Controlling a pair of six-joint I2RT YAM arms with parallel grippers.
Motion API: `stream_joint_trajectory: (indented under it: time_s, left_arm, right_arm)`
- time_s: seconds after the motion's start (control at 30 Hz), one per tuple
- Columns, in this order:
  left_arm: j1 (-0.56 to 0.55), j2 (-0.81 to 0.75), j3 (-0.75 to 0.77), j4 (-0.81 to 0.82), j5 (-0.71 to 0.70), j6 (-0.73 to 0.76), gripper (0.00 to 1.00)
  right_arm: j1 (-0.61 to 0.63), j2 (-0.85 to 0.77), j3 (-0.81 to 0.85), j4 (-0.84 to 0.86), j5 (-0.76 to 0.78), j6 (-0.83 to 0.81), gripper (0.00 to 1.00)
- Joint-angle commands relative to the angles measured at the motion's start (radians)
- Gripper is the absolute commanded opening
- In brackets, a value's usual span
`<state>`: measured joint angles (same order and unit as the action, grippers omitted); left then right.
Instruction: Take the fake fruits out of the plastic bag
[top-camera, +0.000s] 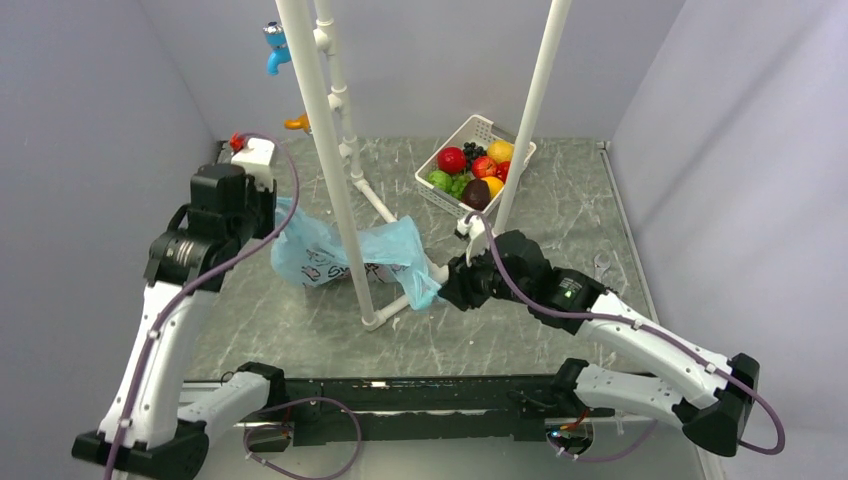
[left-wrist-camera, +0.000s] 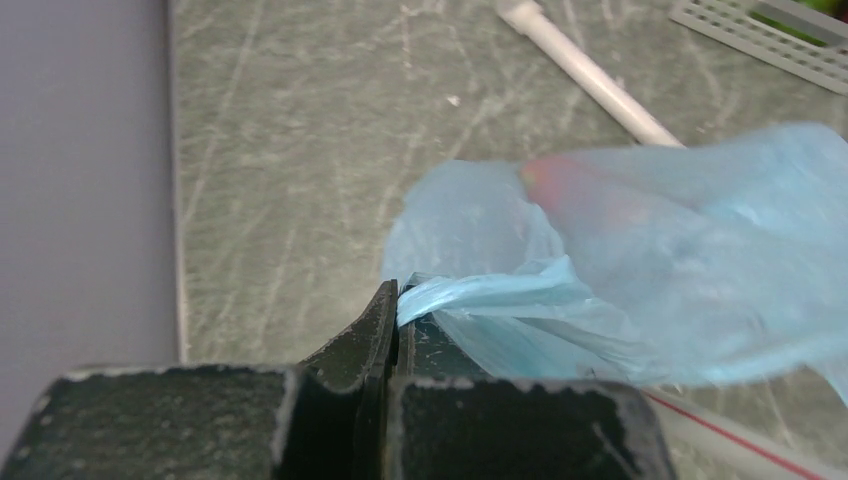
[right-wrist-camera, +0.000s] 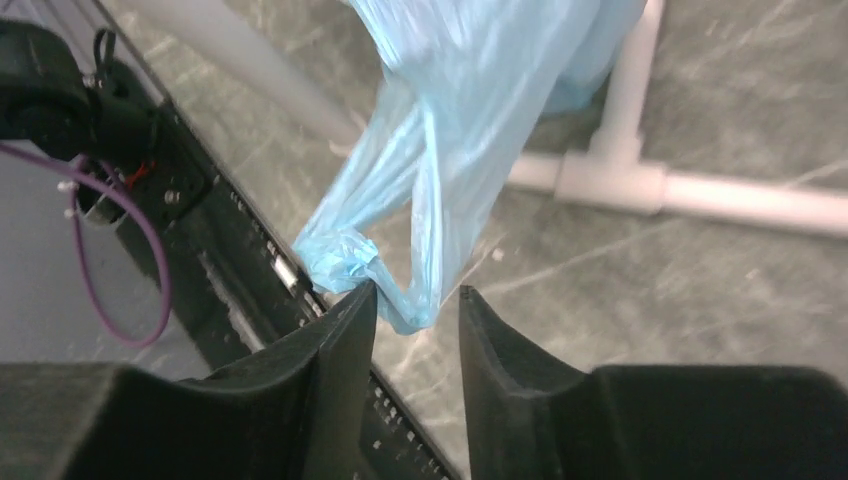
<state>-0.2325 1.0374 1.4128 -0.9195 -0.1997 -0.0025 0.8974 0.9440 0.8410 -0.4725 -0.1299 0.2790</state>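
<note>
The light-blue plastic bag (top-camera: 335, 255) is held up by its left end, passing behind a white pole. My left gripper (top-camera: 272, 215) is at the bag's left end. In the left wrist view this gripper (left-wrist-camera: 397, 292) is shut on a twisted strip of the plastic bag (left-wrist-camera: 640, 260). One reddish fake fruit (left-wrist-camera: 570, 190) shows blurred through the film. My right gripper (top-camera: 447, 285) is at the bag's right end. In the right wrist view that gripper (right-wrist-camera: 418, 300) is open, and the tip of the plastic bag (right-wrist-camera: 470, 130) hangs between the fingertips, touching the left finger (right-wrist-camera: 350, 320).
A white PVC frame stands mid-table, with upright poles (top-camera: 330, 150) and floor pipes (right-wrist-camera: 610, 180). A white slotted basket (top-camera: 481, 124) at the back right holds several red, orange, green and dark fruits. The black rail (top-camera: 400, 395) runs along the near edge.
</note>
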Motion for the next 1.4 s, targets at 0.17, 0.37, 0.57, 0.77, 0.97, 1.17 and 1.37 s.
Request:
stream_joint_trajectory:
  time_s: [0.17, 0.37, 0.57, 0.77, 0.97, 1.17, 1.37]
  left_arm:
    - [-0.001, -0.187, -0.048, 0.027, 0.214, -0.109, 0.00]
    - [-0.001, -0.199, -0.002, -0.017, 0.145, -0.111, 0.00]
    - [-0.001, -0.248, -0.019, 0.050, 0.065, -0.121, 0.00]
    - [-0.001, -0.256, -0.040, 0.103, -0.041, -0.136, 0.00]
    - [-0.001, -0.244, -0.048, 0.121, -0.032, -0.168, 0.00]
    - [0.001, -0.225, -0.037, 0.108, 0.062, -0.176, 0.00]
    - [-0.001, -0.227, -0.040, 0.081, 0.062, -0.151, 0.00]
  right_arm:
    - [-0.005, 0.180, 0.337, 0.204, 0.035, -0.184, 0.69]
    - [-0.033, 0.273, 0.458, 0.294, -0.031, -0.176, 0.79]
    - [-0.041, 0.260, 0.479, 0.350, -0.142, -0.183, 0.81]
    - [-0.042, 0.126, 0.201, 0.390, -0.306, -0.028, 0.70]
    - [-0.039, 0.052, -0.001, 0.450, -0.320, 0.109, 0.53]
    - [-0.039, 0.159, 0.228, 0.212, -0.190, 0.002, 0.53]
    - [-0.042, 0.305, 0.437, 0.147, -0.014, -0.184, 0.63]
